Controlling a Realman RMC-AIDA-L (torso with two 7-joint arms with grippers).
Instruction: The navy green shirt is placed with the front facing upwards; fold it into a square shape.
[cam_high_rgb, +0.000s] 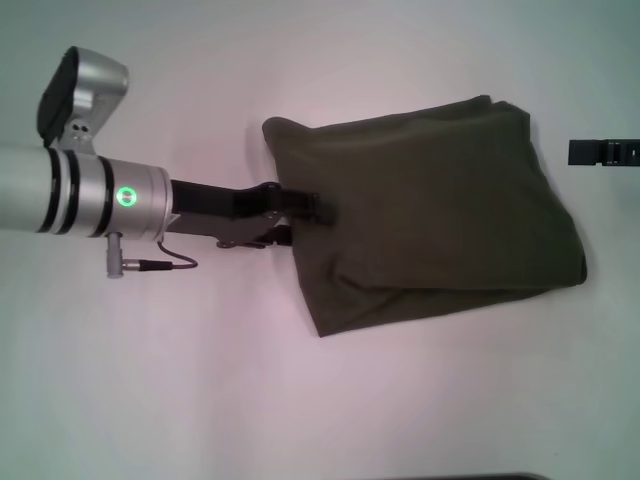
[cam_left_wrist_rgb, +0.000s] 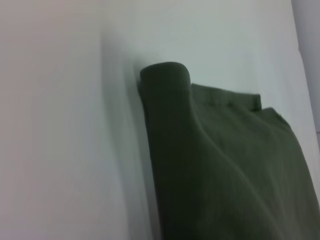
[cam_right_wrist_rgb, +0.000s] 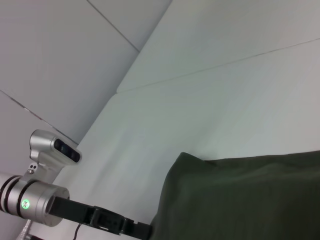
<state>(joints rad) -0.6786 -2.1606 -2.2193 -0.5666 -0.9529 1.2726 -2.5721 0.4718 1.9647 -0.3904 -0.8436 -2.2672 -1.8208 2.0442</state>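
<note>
The navy green shirt (cam_high_rgb: 440, 210) lies folded into a rough rectangle right of the table's centre, plain side up, with no lettering or collar showing. Its far left corner is rolled up into a rounded lip (cam_left_wrist_rgb: 167, 82). My left gripper (cam_high_rgb: 303, 218) reaches in from the left and sits at the middle of the shirt's left edge, its tip overlapping the cloth. That same arm shows in the right wrist view, with the left gripper (cam_right_wrist_rgb: 142, 231) against the shirt (cam_right_wrist_rgb: 240, 200). My right gripper (cam_high_rgb: 604, 152) hangs apart from the shirt, just beyond its far right corner.
The white table (cam_high_rgb: 200, 400) surrounds the shirt. A thin black cable (cam_high_rgb: 170, 262) loops under my left wrist. A dark strip (cam_high_rgb: 490, 477) shows at the near edge.
</note>
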